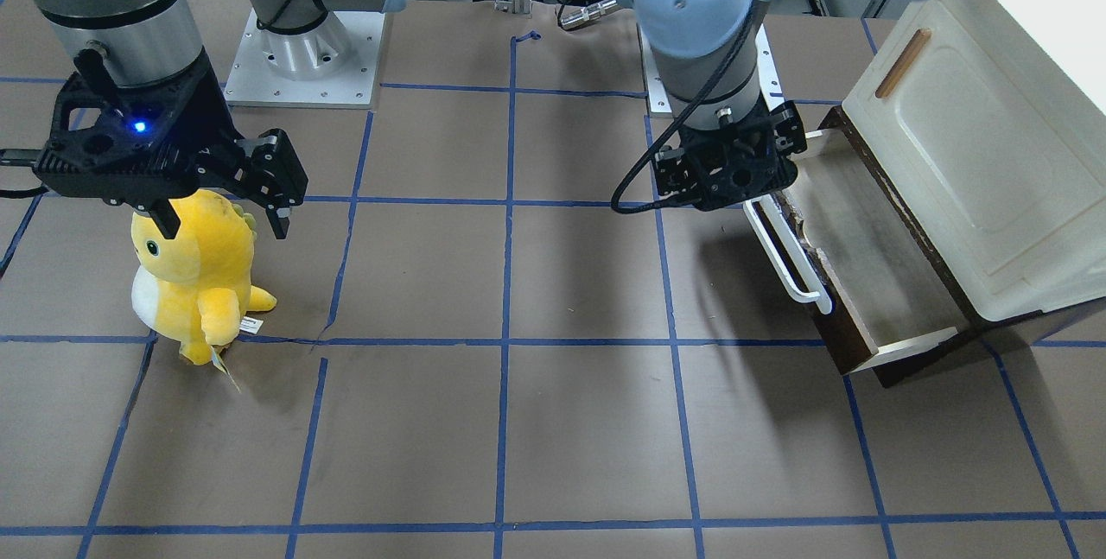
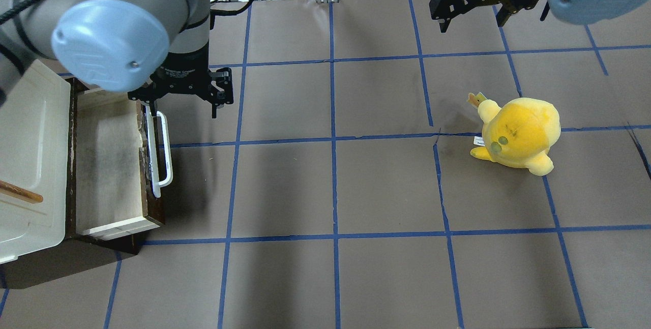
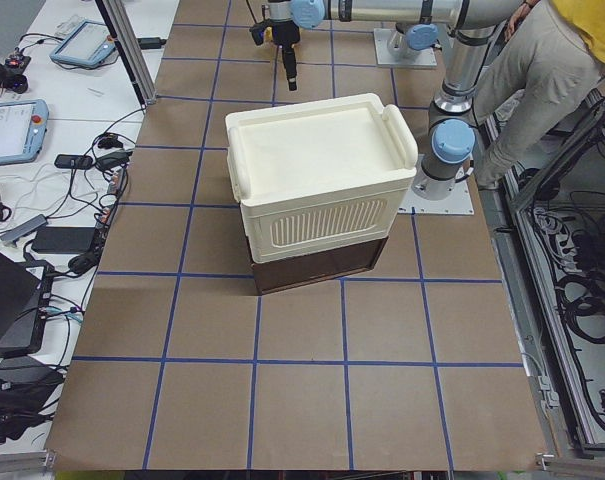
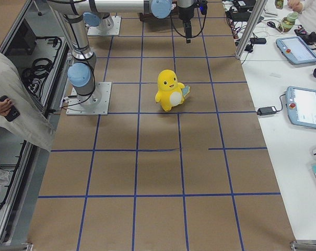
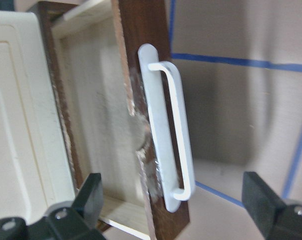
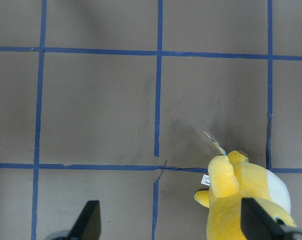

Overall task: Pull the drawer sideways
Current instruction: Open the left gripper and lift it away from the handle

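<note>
The drawer (image 2: pixel 109 166) stands well out of the cream cabinet (image 2: pixel 30 156) at the left of the surface (image 2: pixel 356 191); left gripper (image 5: pixel 173 186) fingers (image 5: pixel 91 197) wide, above its white bar handle (image 5: pixel 165 145); best lower squarely, close on the bar, pull straight.

The counter (image 2: pixel 285 191) is brown with a grid of blue lines. The drawer (image 2: pixel 107 161) has a worn dark brown front, a white handle (image 5: pixel 158 150) and a pale cream inside smudged with grey. The cabinet (image 2: pixel 30 141) is cream. The plush (image 2: pixel 519 133) is yellow with a white belly. The left tool (image 2: pixel 182 108) and right tool (image 1: pixel 225 226) are black.
</note>
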Available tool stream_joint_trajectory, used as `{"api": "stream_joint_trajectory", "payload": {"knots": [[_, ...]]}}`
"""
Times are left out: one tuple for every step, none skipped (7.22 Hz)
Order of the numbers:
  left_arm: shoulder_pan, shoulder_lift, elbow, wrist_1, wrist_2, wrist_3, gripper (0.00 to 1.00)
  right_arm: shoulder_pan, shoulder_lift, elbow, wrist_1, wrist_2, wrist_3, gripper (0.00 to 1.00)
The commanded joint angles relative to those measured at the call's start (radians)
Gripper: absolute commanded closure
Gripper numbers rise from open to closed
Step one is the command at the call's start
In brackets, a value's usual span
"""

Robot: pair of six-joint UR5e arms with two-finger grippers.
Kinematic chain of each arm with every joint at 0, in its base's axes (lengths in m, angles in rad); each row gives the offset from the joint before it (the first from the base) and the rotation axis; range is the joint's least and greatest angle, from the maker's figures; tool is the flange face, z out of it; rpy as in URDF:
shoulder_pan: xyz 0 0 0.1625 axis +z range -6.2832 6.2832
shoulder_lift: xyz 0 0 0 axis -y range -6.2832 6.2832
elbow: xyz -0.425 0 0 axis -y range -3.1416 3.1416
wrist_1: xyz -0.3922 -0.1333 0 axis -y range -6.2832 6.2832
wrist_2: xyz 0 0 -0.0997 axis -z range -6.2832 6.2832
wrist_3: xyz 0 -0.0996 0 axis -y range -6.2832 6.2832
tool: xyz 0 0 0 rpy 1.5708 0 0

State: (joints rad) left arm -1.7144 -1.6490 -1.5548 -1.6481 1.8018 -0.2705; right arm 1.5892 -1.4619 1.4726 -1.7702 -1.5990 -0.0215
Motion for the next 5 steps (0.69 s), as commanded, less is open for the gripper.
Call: {"api": "stream_joint_trajectory", "payload": {"knots": [[0.074,0.086,0.015,0.037,-0.165,0.112,0.0,0.0,0.0,0.0,0.0,-0.001,0.0,0.0],[0.084,0.098,0.015,0.106,-0.167,0.123,0.0,0.0,0.0,0.0,0.0,-0.001,0.0,0.0],[0.09,0.101,-0.007,0.154,-0.167,0.129,0.0,0.0,0.0,0.0,0.0,-0.001,0.0,0.0],[0.097,0.097,-0.013,0.163,-0.183,0.131,0.0,0.0,0.0,0.0,0.0,-0.001,0.0,0.0],[0.11,0.097,-0.007,0.162,-0.211,0.132,0.0,0.0,0.0,0.0,0.0,-0.001,0.0,0.0]]}}
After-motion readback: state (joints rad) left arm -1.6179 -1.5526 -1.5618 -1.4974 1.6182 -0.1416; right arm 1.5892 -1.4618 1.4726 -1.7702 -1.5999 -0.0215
